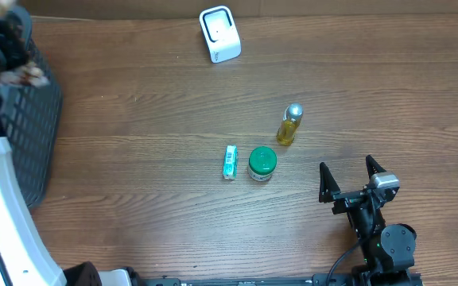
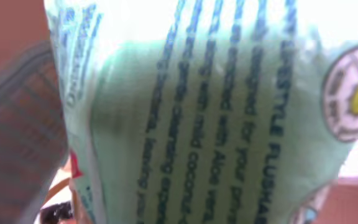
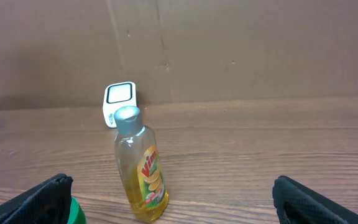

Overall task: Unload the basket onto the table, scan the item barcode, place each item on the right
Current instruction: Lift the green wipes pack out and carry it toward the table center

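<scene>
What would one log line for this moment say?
left gripper: holds pack over basket | right gripper: open, by bottle | scanner: nothing near

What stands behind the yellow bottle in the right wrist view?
A white scanner stands behind the yellow bottle, before the brown wall. The bottle's grey cap covers the scanner's lower right corner.

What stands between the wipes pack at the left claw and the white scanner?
Nothing visible. Table between basket and scanner is bare; bottle, jar and tube sit off that line, nearer the right claw.
</scene>
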### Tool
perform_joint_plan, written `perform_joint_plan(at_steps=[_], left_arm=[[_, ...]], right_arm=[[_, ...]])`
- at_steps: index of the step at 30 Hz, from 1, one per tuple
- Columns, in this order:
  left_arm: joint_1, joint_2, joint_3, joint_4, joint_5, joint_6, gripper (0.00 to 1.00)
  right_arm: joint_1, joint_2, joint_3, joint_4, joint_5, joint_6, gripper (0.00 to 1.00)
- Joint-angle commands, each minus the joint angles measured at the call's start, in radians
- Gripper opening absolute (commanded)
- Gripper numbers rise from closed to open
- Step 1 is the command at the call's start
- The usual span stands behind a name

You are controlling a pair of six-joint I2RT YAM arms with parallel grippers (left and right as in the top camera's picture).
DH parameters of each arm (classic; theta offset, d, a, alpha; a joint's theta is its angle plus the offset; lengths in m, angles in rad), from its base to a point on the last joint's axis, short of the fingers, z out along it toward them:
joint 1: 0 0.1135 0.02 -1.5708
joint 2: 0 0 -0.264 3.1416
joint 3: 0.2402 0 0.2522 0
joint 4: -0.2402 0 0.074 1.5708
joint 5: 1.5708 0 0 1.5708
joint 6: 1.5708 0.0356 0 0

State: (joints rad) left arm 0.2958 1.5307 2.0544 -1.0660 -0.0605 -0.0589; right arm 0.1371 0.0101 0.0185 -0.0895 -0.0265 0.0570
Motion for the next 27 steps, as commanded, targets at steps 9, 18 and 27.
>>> perform_joint_plan(at_steps=[9, 18, 27], left_arm=[[-0.255, -0.005, -0.247, -0.212, 0.002, -0.176, 0.06], [-0.413, -0.004, -0.456, -0.136, -0.002, -0.306, 0.08], [-0.521, -0.002, -0.597, -0.119, -0.140, -0.428, 0.10]], right_arm=[[-0.004, -0.007, -0.010, 0.008, 0.000, 0.007, 1.00], [-0.004, -0.007, -0.010, 0.008, 0.000, 0.007, 1.00], [-0.004, -0.007, -0.010, 0.008, 0.000, 0.007, 1.00]])
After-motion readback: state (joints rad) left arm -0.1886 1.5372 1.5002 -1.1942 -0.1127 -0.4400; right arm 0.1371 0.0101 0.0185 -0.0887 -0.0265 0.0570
